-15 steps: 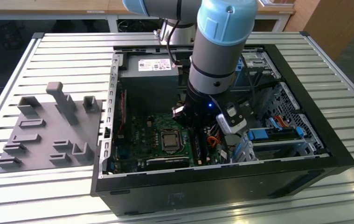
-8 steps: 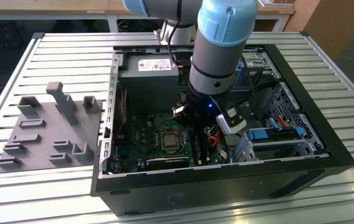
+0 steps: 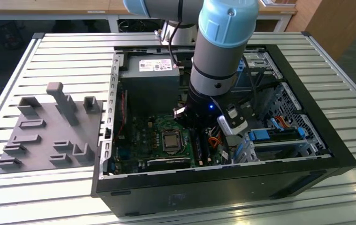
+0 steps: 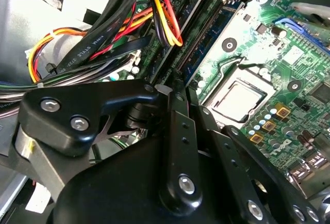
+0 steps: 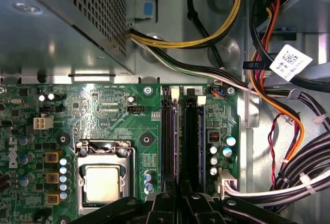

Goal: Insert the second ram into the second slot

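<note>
The ram cannot be told apart from the two dark slots (image 5: 167, 136) that run side by side on the motherboard (image 5: 103, 105), so whether a stick sits in either of them cannot be told. Each slot has a pale latch at its far end. The gripper (image 5: 180, 202) hangs right over the near ends of these slots in both wrist views. In the second wrist view its fingers (image 4: 175, 126) are drawn together, tips nearly meeting just above the slots (image 4: 203, 33), with no gap between them. Whether they pinch a thin board cannot be told. Just beside the slots lies the CPU (image 5: 101, 182) in its metal frame, with a row of small capacitors along one side. On the slots' other side, bundles of cables (image 5: 289, 131) in black, orange, yellow and red run past, one carrying a white tag. Beyond the slots' far ends stands the perforated power supply (image 5: 51, 22). In the exterior view the arm (image 3: 218, 51) reaches down into the open case (image 3: 228, 187), its wrist over the board's right-hand edge. Blue clips (image 3: 271, 136) sit in the drive bay towards the exterior view's right. The case lies on a slatted table (image 3: 65, 51). A grey tray (image 3: 46, 126) with upright fixtures sits beside it on the exterior view's left.
</note>
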Available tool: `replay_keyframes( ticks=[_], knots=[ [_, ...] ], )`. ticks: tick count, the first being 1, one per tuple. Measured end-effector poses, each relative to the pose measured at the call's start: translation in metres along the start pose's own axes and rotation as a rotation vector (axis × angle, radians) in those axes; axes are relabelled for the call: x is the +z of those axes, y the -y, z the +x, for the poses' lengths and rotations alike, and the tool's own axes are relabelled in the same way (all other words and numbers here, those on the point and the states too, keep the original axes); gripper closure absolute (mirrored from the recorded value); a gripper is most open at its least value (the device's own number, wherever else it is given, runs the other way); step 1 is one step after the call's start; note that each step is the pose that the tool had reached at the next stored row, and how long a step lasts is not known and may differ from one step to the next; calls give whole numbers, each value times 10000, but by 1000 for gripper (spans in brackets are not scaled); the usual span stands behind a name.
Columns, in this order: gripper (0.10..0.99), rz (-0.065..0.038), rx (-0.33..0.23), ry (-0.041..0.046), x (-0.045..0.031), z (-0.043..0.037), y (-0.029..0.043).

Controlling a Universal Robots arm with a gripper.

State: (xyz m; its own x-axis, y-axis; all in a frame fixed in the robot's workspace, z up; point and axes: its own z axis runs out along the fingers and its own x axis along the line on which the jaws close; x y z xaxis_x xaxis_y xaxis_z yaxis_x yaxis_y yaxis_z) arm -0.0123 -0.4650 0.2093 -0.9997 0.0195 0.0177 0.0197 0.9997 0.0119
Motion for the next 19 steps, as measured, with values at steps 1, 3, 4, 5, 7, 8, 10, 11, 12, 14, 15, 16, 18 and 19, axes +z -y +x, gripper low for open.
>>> replay_keyframes(
  ticks=[1,3,4,5,7,8,10,11,12,14,15,16,18,19],
  knots=[
    [945,0,0,0,-6,0,0],
    [945,2,0,-1,-19,0,0],
    [945,2,0,-1,-25,1,0],
    [945,2,0,-1,-30,1,0],
    [945,-1,0,0,-29,1,-1],
    [945,-1,0,0,-30,1,-1],
    [945,2,0,-1,-32,1,0],
    [945,2,0,-1,-32,1,0],
    [945,1,0,0,-32,1,0],
    [945,4,0,-1,-32,1,0],
    [945,5,0,-1,-33,1,0],
    [945,5,-1,-1,-32,1,0],
    [945,17,0,-1,-32,0,0],
    [945,59,0,-2,-32,0,-1]
  ],
)
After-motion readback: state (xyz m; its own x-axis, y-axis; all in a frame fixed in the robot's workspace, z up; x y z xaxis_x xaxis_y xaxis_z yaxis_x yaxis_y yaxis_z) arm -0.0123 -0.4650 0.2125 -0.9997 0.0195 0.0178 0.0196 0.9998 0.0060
